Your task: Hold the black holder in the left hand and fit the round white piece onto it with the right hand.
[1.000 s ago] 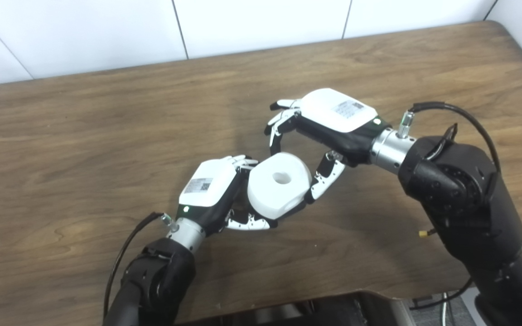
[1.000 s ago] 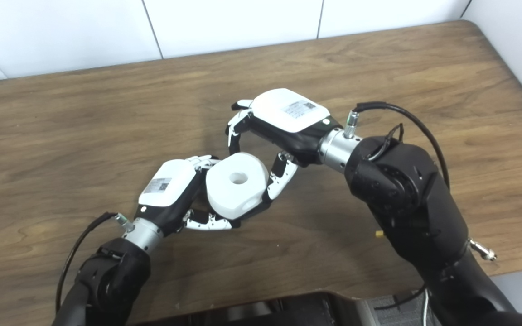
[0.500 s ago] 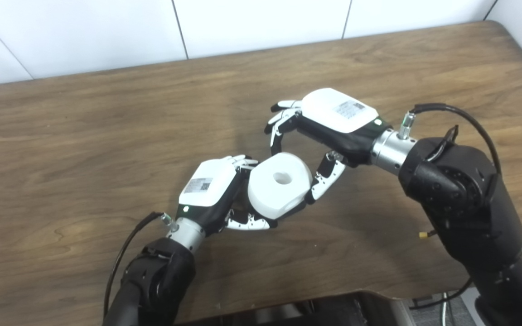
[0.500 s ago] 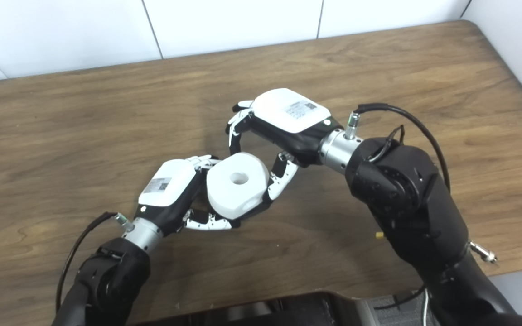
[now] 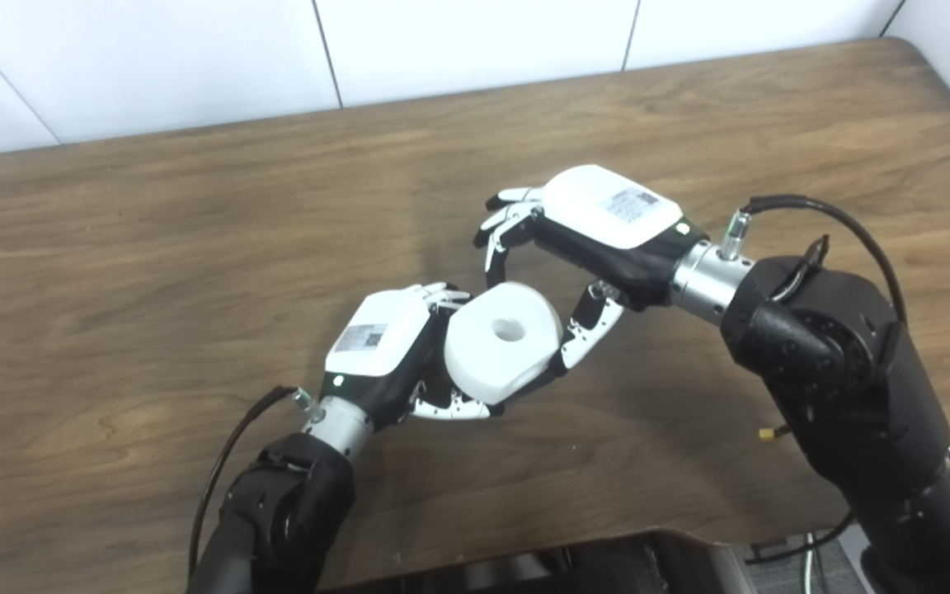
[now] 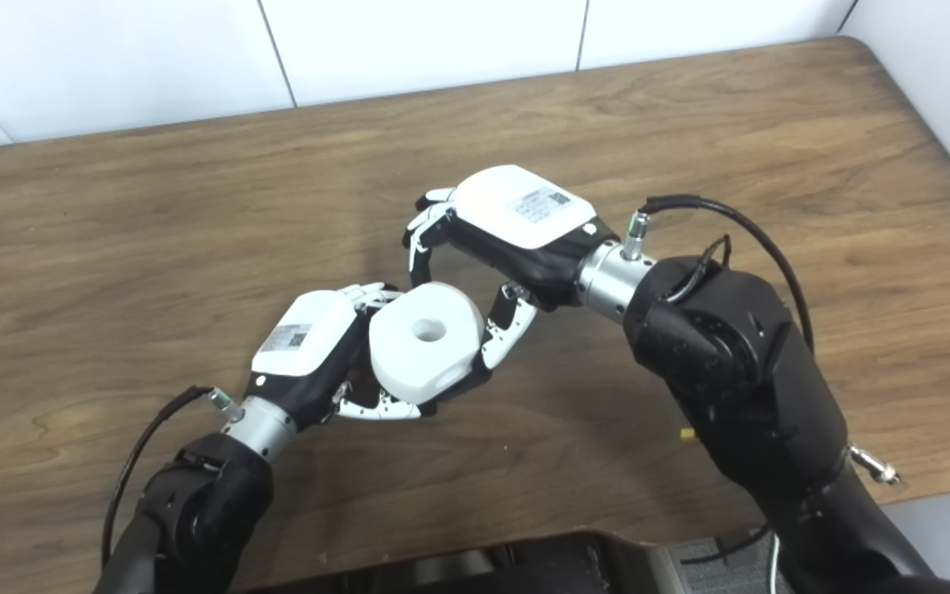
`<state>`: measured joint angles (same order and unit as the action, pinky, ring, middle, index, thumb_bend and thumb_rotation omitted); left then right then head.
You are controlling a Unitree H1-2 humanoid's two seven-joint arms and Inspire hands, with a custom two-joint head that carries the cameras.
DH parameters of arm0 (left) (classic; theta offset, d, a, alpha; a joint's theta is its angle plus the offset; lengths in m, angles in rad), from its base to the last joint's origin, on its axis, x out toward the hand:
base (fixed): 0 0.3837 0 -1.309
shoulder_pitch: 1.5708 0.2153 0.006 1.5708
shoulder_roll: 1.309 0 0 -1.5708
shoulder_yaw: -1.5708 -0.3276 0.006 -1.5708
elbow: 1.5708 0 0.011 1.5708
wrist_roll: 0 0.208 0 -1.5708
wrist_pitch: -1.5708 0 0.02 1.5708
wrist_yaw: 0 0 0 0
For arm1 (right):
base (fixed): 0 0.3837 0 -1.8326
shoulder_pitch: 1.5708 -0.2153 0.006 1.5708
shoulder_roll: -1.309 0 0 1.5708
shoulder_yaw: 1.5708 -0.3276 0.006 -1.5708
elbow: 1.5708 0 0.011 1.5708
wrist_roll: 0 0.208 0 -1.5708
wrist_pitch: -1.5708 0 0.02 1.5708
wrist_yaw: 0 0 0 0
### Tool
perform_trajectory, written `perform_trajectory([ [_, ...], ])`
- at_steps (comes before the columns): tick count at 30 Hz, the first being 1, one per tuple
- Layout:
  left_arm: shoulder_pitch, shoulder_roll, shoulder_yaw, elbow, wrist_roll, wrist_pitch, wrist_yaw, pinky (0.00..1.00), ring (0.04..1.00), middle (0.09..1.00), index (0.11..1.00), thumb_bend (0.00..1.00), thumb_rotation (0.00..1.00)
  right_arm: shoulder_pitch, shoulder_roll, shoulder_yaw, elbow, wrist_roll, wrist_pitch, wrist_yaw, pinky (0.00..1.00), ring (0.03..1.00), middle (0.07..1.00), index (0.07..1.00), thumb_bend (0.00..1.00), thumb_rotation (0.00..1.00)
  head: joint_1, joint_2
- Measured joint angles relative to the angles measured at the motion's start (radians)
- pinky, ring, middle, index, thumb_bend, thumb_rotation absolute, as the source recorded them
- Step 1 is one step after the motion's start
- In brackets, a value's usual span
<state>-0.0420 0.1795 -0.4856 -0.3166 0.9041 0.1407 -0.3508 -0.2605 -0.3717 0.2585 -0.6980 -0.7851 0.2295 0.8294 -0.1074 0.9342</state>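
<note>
— Round white piece (image 5: 502, 342): where is it?

— It sits between my two hands, above the bench (image 5: 153, 247), its flat face with the centre hole tilted up toward my eyes. My left hand (image 5: 380, 346) is tucked in behind and beneath it, fingers (image 5: 450, 406) curled under its lower edge. My right hand (image 5: 586, 239) brackets the far side, with the thumb lying along the rim and the other fingers (image 5: 496, 235) arched over the top edge.

— And the black holder?

— I can't make it out. If it's in my left hand, the white piece and my own fingers cover it. Some dark shows beneath the piece, but I can't tell whether that is holder or palm.

— So are the fingers gripping or not?

— The left ones are closed around something under the piece. The right ones are spread at the rim, and whether they press on it or only frame it I cannot tell.

— How far along, then?

— Late, I judge. The piece is up against my left hand. What seems left is pressing it fully home, then letting go with the right.
</note>
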Motion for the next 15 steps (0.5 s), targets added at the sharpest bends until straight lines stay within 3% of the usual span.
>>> perform_trajectory([
  [15,0.0,-0.001,0.001,0.0,-0.001,0.0,0.0,0.87,0.885,0.806,0.486,0.52,0.05,-0.002,-0.003,0.0,0.0,-0.001,-0.001,0.001,0.85,0.905,0.785,0.481,0.53,0.13,-0.005,0.002],
])
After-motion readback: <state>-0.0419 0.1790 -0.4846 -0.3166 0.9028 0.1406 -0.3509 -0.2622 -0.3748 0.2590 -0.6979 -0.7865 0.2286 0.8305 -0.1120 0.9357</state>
